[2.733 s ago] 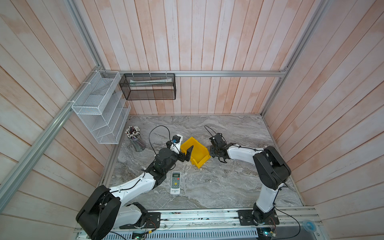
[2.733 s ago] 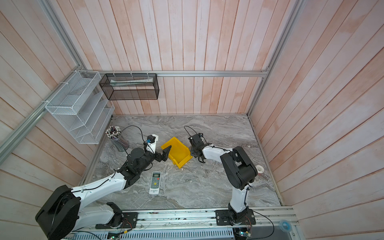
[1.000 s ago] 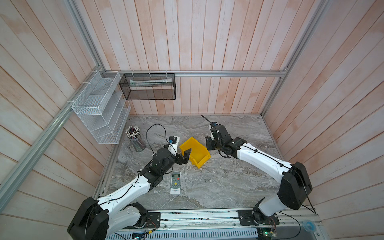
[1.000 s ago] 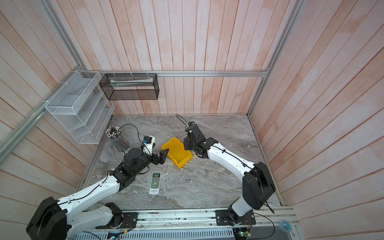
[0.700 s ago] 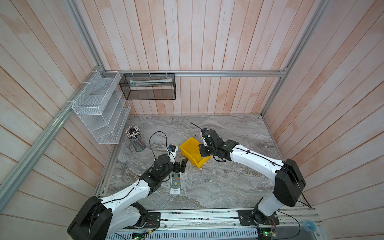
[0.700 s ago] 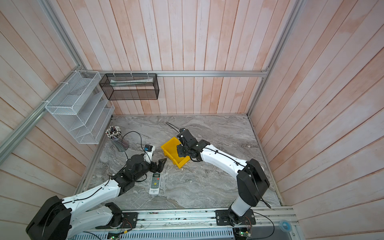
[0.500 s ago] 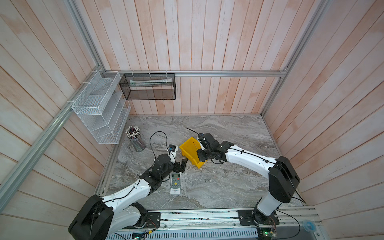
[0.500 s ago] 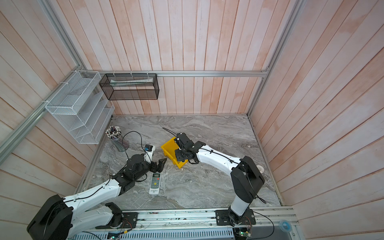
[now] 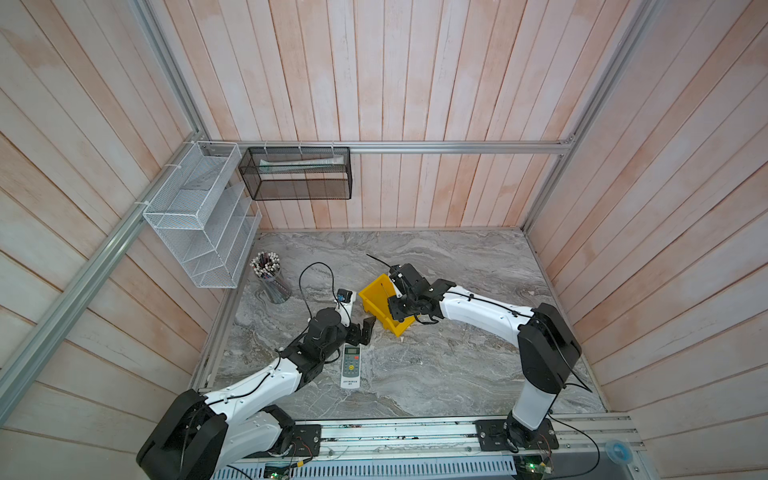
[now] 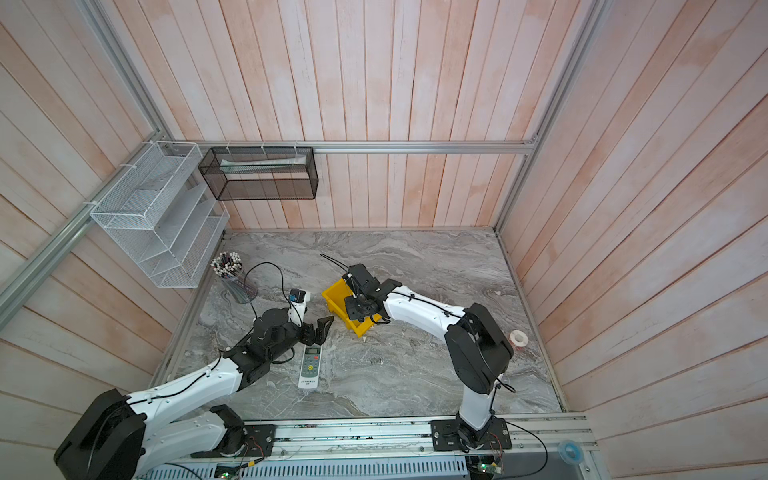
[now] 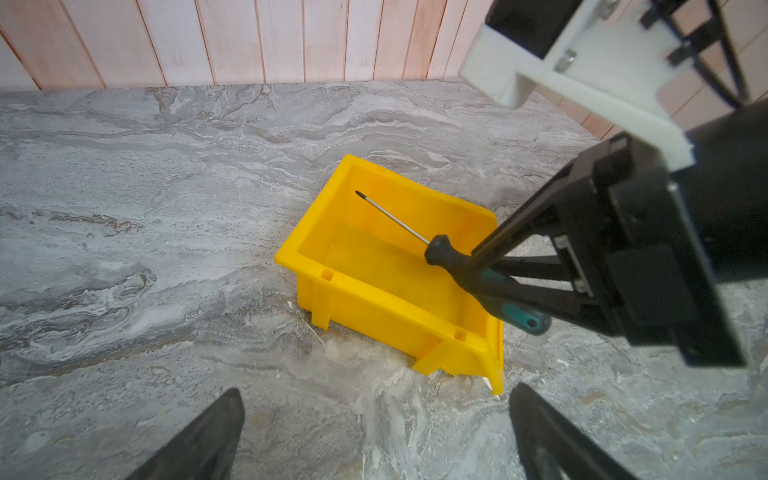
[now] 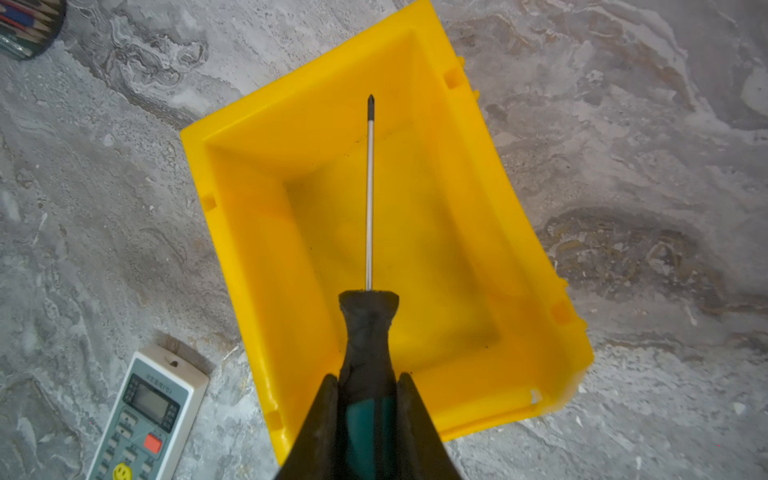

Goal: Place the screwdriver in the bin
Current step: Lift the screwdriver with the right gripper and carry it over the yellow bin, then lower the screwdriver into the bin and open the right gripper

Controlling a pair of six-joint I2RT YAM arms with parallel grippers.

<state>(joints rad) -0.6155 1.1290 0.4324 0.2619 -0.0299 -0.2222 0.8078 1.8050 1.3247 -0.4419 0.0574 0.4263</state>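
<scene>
The right claw is clamped on the green-and-black handle of the screwdriver, holding it in the air over the yellow bin on the grey marble table. The handle hangs above the bin's low front lip and the thin silver shaft reaches across the inside towards the tall back wall. The wrist views show the tool lifted off the bin's floor rather than lying in it. The left claw hovers low over the table with its jaws spread wide and nothing between them, facing the bin's long side from a short way off. A white remote control lies just beside that claw, and a cup of pencils stands near the left wall.
</scene>
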